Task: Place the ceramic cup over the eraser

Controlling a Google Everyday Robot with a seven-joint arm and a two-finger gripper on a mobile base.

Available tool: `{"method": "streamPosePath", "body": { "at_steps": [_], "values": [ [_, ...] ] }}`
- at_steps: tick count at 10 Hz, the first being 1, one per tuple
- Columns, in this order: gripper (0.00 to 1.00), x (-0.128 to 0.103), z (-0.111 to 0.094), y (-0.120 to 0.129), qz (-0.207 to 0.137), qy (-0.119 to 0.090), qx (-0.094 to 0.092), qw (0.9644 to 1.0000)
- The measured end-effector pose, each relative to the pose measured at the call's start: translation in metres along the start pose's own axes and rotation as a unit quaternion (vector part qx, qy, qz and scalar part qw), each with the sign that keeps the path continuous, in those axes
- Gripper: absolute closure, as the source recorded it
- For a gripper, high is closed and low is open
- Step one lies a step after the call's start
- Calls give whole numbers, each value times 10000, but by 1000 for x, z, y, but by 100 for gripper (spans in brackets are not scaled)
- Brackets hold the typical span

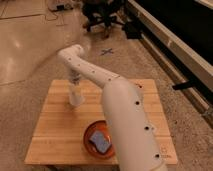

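The ceramic cup [76, 98] is a small white tapered cup standing on the wooden table [55, 130] in its far left part. My gripper [75, 85] points straight down and sits right on top of the cup. The white arm runs from the lower right up across the table to it. The eraser is hidden, with the arm covering the table's far middle.
An orange-red bowl [89, 134] holding a blue sponge-like piece [100, 141] stands near the table's front edge, half under the arm. An office chair stands on the floor beyond the table. A dark counter [175, 30] runs along the right.
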Motion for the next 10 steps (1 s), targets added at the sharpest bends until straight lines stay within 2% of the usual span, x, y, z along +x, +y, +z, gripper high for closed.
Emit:
{"method": "streamPosePath", "body": {
  "at_steps": [6, 7, 8, 10],
  "values": [
    [79, 1, 0, -2, -62, 74, 49, 9999],
    [92, 2, -3, -3, -79, 123, 43, 9999],
    [98, 4, -6, -4, -94, 155, 37, 9998],
    [100, 6, -20, -5, -129, 222, -12, 9997]
  ]
}}
